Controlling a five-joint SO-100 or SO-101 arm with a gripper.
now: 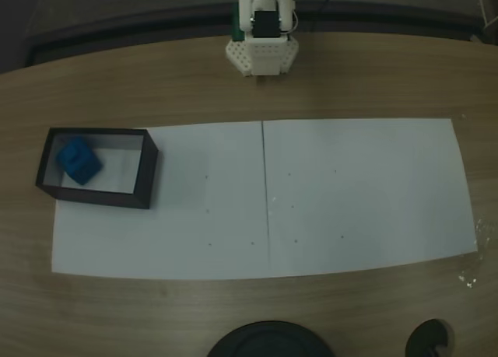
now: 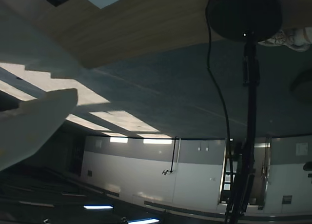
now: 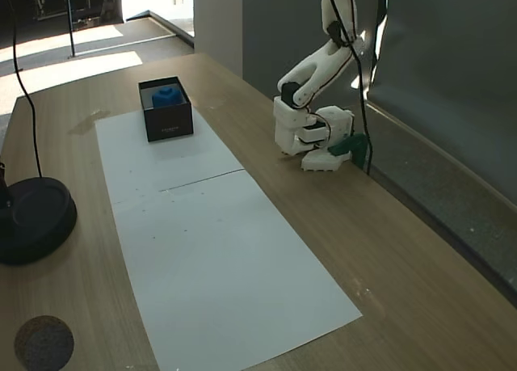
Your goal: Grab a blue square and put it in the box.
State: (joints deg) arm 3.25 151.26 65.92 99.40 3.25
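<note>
The blue square (image 1: pixel 78 161) lies inside the box (image 1: pixel 146 174), a low black-walled box at the left end of the white paper in a fixed view. From the other side, the blue square (image 3: pixel 166 95) shows above the box's black wall (image 3: pixel 170 120). My arm (image 3: pixel 311 80) is folded back over its base at the table's far edge, well away from the box. In the wrist view the gripper (image 2: pixel 80 83) comes in from the left. One pale finger (image 2: pixel 34 121) shows, and nothing is between the jaws. The camera looks out into the room.
White paper sheets (image 1: pixel 350 194) cover the middle of the wooden table. A black round stand base (image 3: pixel 32 217) with a pole and cable stands near the table's front edge, beside a small dark disc (image 3: pixel 42 343). The arm's base (image 1: pixel 262 55) sits at the table's back edge.
</note>
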